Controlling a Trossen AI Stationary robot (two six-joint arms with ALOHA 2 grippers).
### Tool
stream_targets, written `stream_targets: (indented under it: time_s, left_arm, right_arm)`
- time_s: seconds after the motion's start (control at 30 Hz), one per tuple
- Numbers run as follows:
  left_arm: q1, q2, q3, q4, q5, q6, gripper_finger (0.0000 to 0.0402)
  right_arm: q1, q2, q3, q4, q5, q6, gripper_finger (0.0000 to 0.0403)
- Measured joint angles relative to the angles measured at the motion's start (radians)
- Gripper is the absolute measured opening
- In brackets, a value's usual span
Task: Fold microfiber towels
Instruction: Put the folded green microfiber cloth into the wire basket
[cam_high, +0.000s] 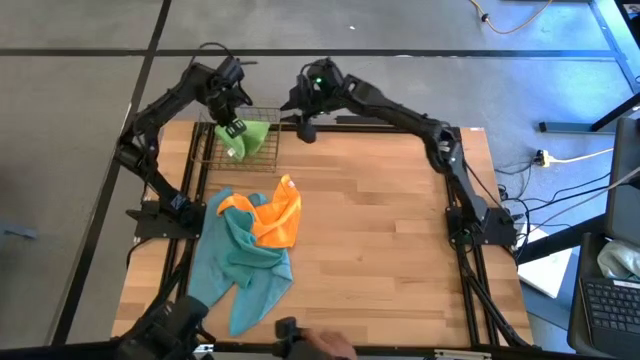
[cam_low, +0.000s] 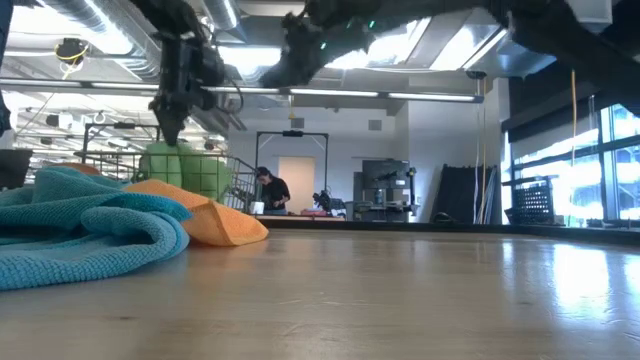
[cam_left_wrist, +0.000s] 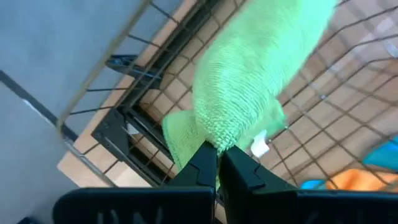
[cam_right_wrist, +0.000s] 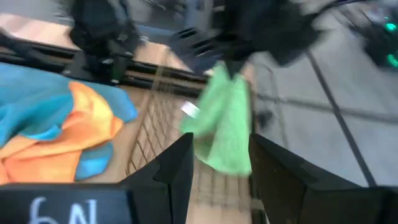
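Note:
My left gripper (cam_high: 232, 127) is shut on a lime green towel (cam_high: 252, 137) and stands over a wire basket (cam_high: 212, 150) at the table's far left. The towel hangs below the fingers, inside the basket's wire walls (cam_low: 236, 176). An orange towel (cam_high: 280, 213) lies on a heap of teal towels (cam_high: 238, 258) at the near left. My right gripper (cam_high: 306, 128) is open and hangs above the far edge, to the right of the basket. The green towel (cam_right_wrist: 227, 127) shows beyond its fingers, apart from them. My left gripper pinches a bunched part of the green towel (cam_left_wrist: 214, 138) between its two fingers. The fingers come from above and point down. The towel hangs limp below them over the basket's floor (cam_left_wrist: 323, 93). I cannot tell whether its lower end still rests there.
Bare wood takes up the table's middle and right (cam_high: 400, 230). Black frame rails (cam_high: 470, 260) run along the table's sides. A person's hand (cam_high: 328, 346) and a dark object (cam_high: 289, 329) show at the near edge.

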Motion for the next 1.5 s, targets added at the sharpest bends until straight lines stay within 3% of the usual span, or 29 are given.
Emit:
stream_targets:
  time_s: [0.2,0.43,0.6,0.83,1.13,1.3,1.5]
  left_arm:
    - [-0.039,-0.007,0.067,-0.103,0.02,0.0,0.0]
    - [-0.077,-0.007,0.107,-0.139,0.027,-0.047,0.0]
    - [-0.098,-0.007,0.161,-0.161,0.032,-0.067,0.0]
    - [-0.101,-0.007,0.215,-0.2,0.028,-0.048,0.0]
    - [-0.1,-0.007,0.275,-0.22,0.038,-0.027,0.0]
    - [-0.101,-0.007,0.285,-0.22,0.082,-0.031,0.0]
    - [-0.101,-0.007,0.285,-0.222,0.09,-0.027,0.0]
  right_arm:
    - [0.01,0.102,0.0,0.189,-0.048,-0.004,0.0156]
    - [0.038,0.167,0.0,0.23,-0.042,0.2,0.0163]
    - [0.06,0.197,0.0,0.25,-0.037,0.323,0.0204]
    - [0.066,0.197,0.0,0.258,0.133,0.357,0.0274]
    - [0.057,0.212,0.0,0.254,0.13,0.304,0.0287]
    - [0.058,0.22,0.0,0.249,0.142,0.329,0.0249]
    - [0.058,0.219,0.0,0.245,0.161,0.325,0.011]
